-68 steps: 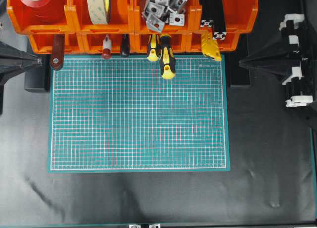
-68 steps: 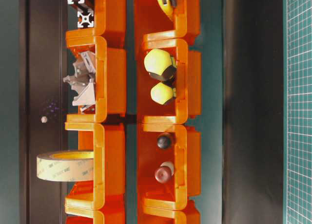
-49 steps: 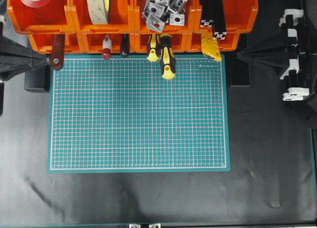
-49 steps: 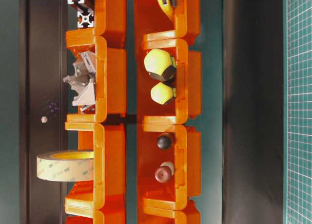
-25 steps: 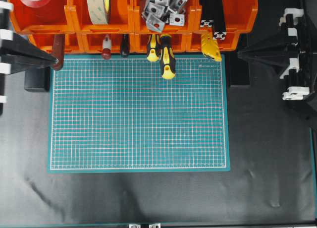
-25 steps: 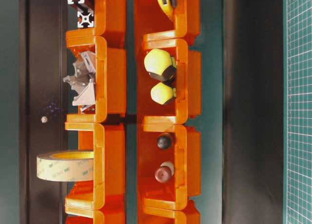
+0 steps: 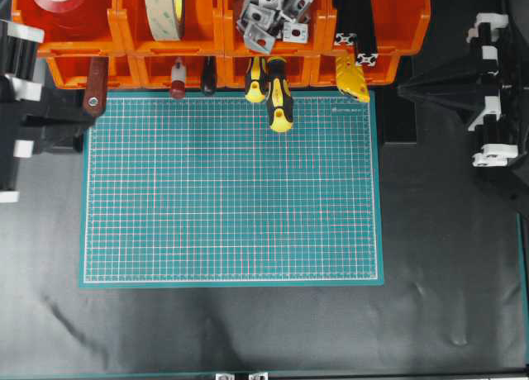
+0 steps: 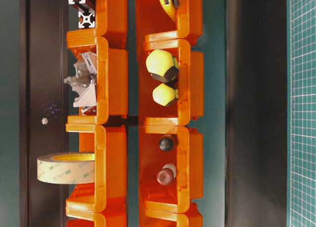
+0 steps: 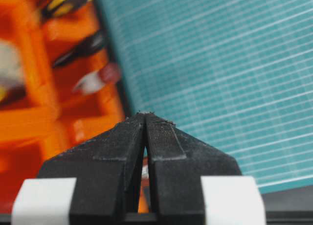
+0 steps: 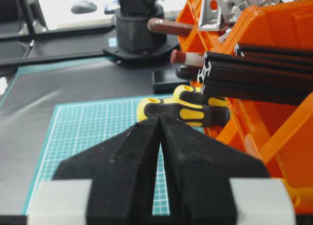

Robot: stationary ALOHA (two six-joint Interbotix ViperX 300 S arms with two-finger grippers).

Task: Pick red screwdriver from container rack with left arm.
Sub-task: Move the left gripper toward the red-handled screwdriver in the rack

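Green cutting mat (image 7: 231, 190) bare; red screwdriver (image 7: 177, 79) in container rack (image 7: 219, 45); left gripper (image 9: 145, 115) closed empty; right gripper (image 10: 160, 118) closed

You've got the green cutting mat (image 7: 231, 190) filling mid-frame, two yellow-and-black screwdrivers (image 7: 278, 95) poking onto its top edge, tape roll (image 7: 163, 8) upper left.

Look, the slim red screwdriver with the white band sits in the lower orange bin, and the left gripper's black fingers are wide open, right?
Not quite. The left gripper is shut, fingers pressed together, as the left wrist view shows. The slim red screwdriver with the white band does sit in the lower orange bin.
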